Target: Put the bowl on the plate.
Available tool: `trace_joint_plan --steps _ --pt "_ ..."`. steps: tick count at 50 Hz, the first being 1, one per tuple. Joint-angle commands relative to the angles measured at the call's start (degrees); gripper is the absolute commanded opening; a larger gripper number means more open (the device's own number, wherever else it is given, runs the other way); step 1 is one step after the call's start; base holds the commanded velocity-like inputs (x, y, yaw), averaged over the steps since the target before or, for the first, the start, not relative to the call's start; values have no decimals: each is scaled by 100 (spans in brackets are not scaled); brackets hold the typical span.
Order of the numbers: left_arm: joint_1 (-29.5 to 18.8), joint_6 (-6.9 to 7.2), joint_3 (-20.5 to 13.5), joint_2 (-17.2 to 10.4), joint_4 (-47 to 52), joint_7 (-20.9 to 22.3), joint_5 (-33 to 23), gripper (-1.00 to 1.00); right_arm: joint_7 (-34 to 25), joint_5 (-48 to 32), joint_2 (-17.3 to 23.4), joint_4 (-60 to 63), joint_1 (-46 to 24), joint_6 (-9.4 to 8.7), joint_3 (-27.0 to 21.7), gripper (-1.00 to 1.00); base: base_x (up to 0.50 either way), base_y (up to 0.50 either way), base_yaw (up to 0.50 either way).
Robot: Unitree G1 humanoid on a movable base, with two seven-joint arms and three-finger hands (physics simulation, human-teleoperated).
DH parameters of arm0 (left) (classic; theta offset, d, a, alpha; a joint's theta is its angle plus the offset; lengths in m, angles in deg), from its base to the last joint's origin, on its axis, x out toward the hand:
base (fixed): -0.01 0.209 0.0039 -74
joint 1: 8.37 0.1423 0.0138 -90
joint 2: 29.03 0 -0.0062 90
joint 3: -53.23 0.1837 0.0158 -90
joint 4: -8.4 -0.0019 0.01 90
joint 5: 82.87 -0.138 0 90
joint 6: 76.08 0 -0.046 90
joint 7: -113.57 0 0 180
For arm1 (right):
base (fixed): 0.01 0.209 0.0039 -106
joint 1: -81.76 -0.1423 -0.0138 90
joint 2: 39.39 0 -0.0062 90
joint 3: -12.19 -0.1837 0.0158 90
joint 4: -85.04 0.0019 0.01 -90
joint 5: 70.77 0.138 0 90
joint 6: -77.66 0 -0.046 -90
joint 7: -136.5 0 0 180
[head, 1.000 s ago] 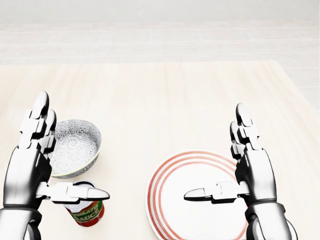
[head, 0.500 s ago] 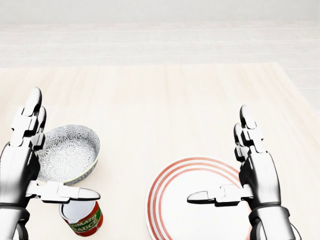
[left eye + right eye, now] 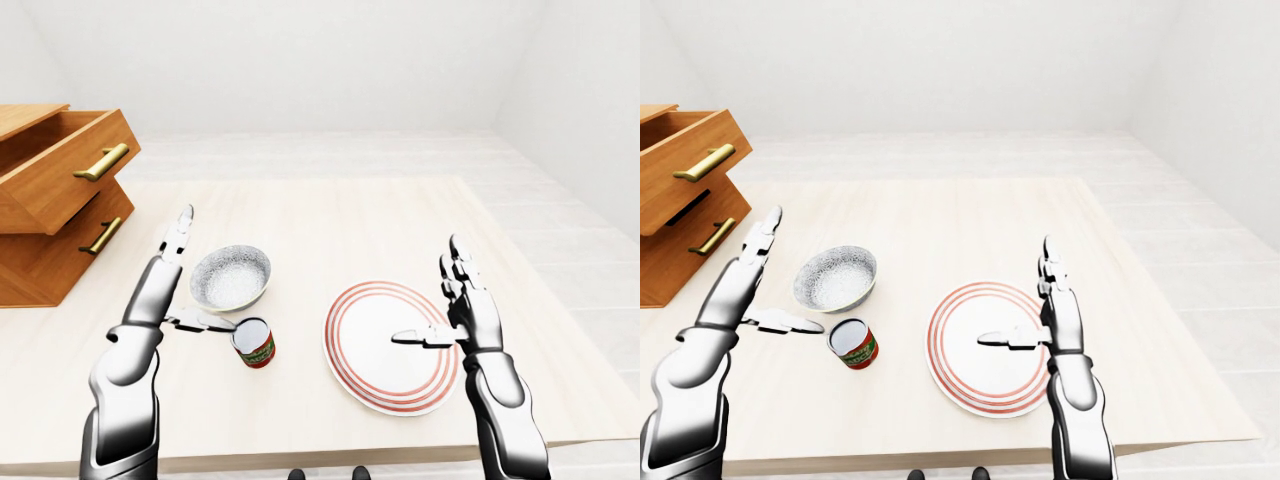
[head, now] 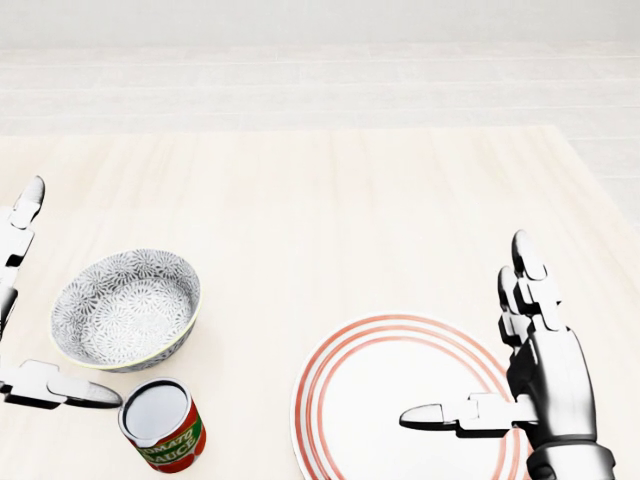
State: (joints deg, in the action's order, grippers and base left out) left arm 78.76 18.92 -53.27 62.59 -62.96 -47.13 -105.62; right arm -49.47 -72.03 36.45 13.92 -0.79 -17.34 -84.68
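1. Our left hand (image 3: 158,296), fingers spread, flanks the bowl (image 4: 125,308) near the table's (image 4: 330,220) left edge, probably readying a grasp.
2. A can (image 4: 163,425) stands just beside the bowl.
3. Our right hand (image 4: 545,372) hovers spread at the plate (image 4: 385,385), toward the right edge.

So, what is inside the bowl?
Nothing: the bowl shows only its patterned inner surface, down to the bottom. The part of the table under it is covered by the bowl itself.
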Motion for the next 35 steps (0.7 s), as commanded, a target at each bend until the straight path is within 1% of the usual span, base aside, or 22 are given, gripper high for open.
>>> trace_joint_plan --steps 1,3,4,5,7,10,11,14,16,19,20,22,24,26,27,28,30,32,34,35 --pt "-184 0 -360 -445 -314 391 -797 100 -78 6 -27 233 184 0 -141 100 0 0 0" --pt "-233 0 -430 -465 -398 419 -874 100 -96 17 -38 231 208 0 -166 100 0 0 0" --pt "-225 -13 -419 -535 -456 428 -1015 100 -96 16 -43 229 211 0 -178 100 0 0 0" --pt "-199 -96 -446 -579 -488 451 -1096 100 -91 5 -48 228 208 0 -182 100 0 0 0" --pt "-247 -167 -488 -616 -559 473 -1214 100 -104 0 -52 253 207 0 -180 100 0 0 0" --pt "-262 -385 -519 -753 -696 446 -1544 100 -116 12 -44 308 195 0 -220 100 0 0 0" --pt "-278 -439 -539 -756 -733 462 -1569 100 -122 18 -39 318 183 0 -235 100 0 0 0" --pt "-354 -503 -576 -749 -831 474 -1656 100 -114 14 -38 348 126 0 -255 100 0 0 0" --pt "-407 -622 -542 -831 -932 427 -1845 100 -113 1 -41 366 104 0 -241 100 0 0 0" --pt "-539 -713 -498 -858 -1096 394 -1940 100 -119 -3 -38 384 97 0 -244 100 0 0 0" --pt "-589 -772 -469 -897 -1174 332 -2035 100 -121 3 -40 404 94 0 -248 100 0 0 0" --pt "-673 -788 -433 -922 -1322 284 -2150 100 -124 3 -38 423 92 0 -251 100 0 0 0" --pt "-774 -967 -303 -1001 -1539 187 -2325 100 -128 11 -41 446 90 0 -256 100 0 0 0" --pt "-833 -942 -300 -966 -1596 160 -2329 100 -131 -1 -36 463 90 0 -253 100 0 0 0" --pt "-926 -986 -257 -988 -1721 124 -2347 100 -129 13 -42 487 91 0 -265 100 0 0 0" --pt "-953 -1000 -219 -1059 -1803 78 -2431 100 -123 1 -41 495 95 0 -266 100 0 0 0" --pt "-1009 -1000 -243 -1077 -1915 40 -2407 100 -131 6 -48 512 109 0 -265 100 0 0 0" --pt "-1060 -1000 -193 -1157 -2038 -68 -2504 100 -131 8 -53 523 119 0 -272 100 0 0 0" --pt "-1087 -1000 -184 -1144 -2138 -70 -2492 100 -134 8 -57 527 130 0 -272 100 0 0 0" --pt "-1099 -1000 -162 -1208 -2208 -181 -2626 100 -134 0 -58 522 137 0 -270 100 0 0 0"
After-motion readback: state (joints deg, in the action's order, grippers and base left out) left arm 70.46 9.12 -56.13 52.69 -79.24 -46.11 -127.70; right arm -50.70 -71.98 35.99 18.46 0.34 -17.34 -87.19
